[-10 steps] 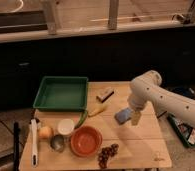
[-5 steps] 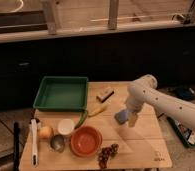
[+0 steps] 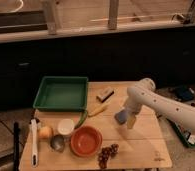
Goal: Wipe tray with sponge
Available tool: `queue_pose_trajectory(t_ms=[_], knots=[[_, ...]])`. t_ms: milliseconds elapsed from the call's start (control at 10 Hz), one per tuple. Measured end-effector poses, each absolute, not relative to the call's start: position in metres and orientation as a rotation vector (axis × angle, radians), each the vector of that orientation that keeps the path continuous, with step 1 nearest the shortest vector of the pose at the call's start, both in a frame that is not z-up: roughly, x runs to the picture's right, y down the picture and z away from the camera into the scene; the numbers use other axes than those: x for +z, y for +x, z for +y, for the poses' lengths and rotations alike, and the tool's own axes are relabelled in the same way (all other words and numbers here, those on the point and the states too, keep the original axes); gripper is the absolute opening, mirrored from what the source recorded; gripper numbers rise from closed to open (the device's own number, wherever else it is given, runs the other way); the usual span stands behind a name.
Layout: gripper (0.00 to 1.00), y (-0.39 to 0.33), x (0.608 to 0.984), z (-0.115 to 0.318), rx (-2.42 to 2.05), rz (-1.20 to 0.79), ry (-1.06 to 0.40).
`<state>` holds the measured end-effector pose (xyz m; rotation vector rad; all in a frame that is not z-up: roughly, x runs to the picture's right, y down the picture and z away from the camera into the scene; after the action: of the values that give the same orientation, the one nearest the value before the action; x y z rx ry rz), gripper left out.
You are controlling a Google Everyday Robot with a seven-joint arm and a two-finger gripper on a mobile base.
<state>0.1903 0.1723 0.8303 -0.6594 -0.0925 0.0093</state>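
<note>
Wooden tabletop [image 3: 141, 145] under dark windows, green tray [image 3: 61, 95] lying empty at its far-left corner, and well to the right the end effector [image 3: 127, 119] hovers open above the blue sponge [image 3: 120, 117], apparently ready to grasp it.

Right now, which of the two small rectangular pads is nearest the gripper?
The blue-purple sponge, right at the gripper; the tan-and-black block lies farther back, near the green tray.
</note>
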Motion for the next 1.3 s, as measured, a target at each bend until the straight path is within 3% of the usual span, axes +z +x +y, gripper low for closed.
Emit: queue_pose_trajectory(t_ms=[600, 800, 1100, 1300], knots=[[0.79, 0.185, 0.846, 0.183, 0.012, -0.113, -0.673], [0.68, 0.182, 0.849, 0.186, 0.012, -0.118, -0.678], [0.68, 0.177, 0.853, 0.187, 0.012, -0.126, -0.678], [0.62, 0.177, 0.854, 0.188, 0.012, -0.125, -0.682]])
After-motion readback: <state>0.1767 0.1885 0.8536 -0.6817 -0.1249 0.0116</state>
